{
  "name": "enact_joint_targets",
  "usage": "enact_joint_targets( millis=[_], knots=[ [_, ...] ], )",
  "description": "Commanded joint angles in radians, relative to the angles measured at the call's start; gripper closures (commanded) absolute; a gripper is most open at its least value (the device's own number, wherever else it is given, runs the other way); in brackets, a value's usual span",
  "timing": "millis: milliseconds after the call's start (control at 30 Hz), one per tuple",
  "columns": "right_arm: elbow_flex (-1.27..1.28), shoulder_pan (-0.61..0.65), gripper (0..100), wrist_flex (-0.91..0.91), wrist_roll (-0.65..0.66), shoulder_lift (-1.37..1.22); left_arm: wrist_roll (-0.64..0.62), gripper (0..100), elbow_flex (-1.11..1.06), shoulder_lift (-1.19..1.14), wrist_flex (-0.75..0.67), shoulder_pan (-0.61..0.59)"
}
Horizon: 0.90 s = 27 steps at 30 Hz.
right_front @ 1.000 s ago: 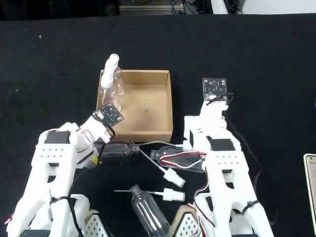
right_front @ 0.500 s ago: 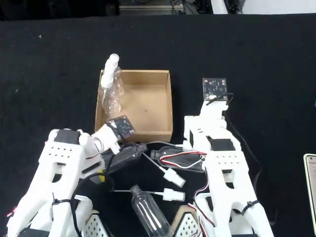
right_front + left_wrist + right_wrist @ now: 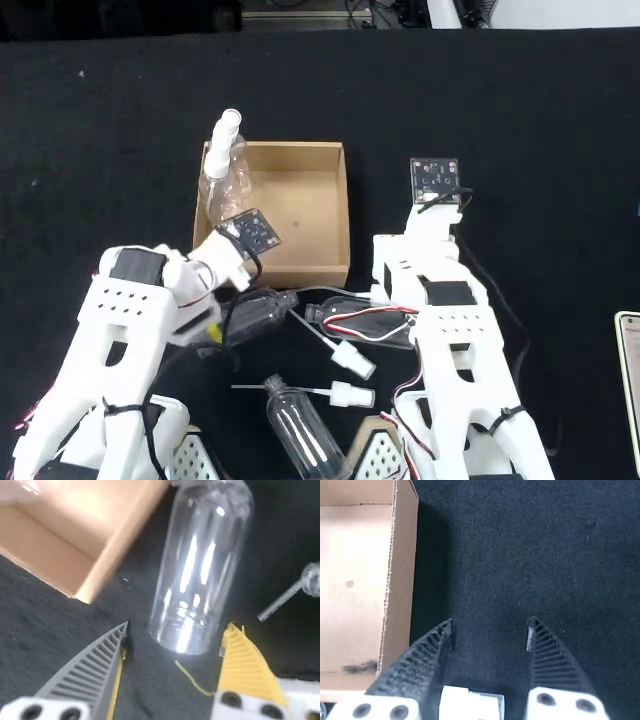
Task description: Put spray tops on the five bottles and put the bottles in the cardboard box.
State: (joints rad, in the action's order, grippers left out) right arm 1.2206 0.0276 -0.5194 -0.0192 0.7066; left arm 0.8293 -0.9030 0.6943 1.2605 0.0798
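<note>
I read this as the start of the third bottle's cycle. Two capped bottles stand upright in the cardboard box [image 3: 300, 215], in the far corner on my left arm's side. The next bottle [image 3: 205, 560] lies uncapped on the surface just in front of the box's near wall, near that same side. My left hand [image 3: 177, 630] is spread wide with the bottle's base between its fingertips. Neither finger looks pressed against the plastic, so I judge nothing is gripped yet.

My right hand [image 3: 490, 630] is also spread and empty. It hangs over bare surface just beside the box wall on its own side.

Farther out in front of the box lie two loose spray tops [image 3: 350, 357], each with its thin tube. Two more uncapped bottles lie there too.

The next move calls for closing the left hand squarely on the base so the round, slick bottle does not roll away. Then I should lift it neck-outward while the right hand fetches a spray top and feeds the tube into the neck.
</note>
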Motion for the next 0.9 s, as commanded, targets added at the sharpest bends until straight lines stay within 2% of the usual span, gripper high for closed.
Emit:
enact_joint_targets(
  millis=[0, 200, 367, 600, 867],
  knots=[
    [-0.022, 0.012, 79.0, 0.021, 0.005, 0.048, -0.014, 73, -0.028, 0.0, -0.06, 0.035],
    [-0.022, 0.012, 79.0, 0.021, 0.005, 0.047, -0.083, 73, -0.051, -0.002, -0.08, 0.134],
    [-0.021, 0.012, 79.0, 0.021, 0.005, 0.047, -0.083, 73, -0.079, -0.017, -0.146, 0.134],
    [-0.021, 0.012, 79.0, 0.021, 0.005, 0.047, -0.121, 73, -0.073, -0.18, -0.222, 0.143],
    [-0.021, 0.012, 79.0, 0.021, 0.005, 0.047, -0.124, 73, -0.015, -0.21, -0.227, 0.145]
  ],
)
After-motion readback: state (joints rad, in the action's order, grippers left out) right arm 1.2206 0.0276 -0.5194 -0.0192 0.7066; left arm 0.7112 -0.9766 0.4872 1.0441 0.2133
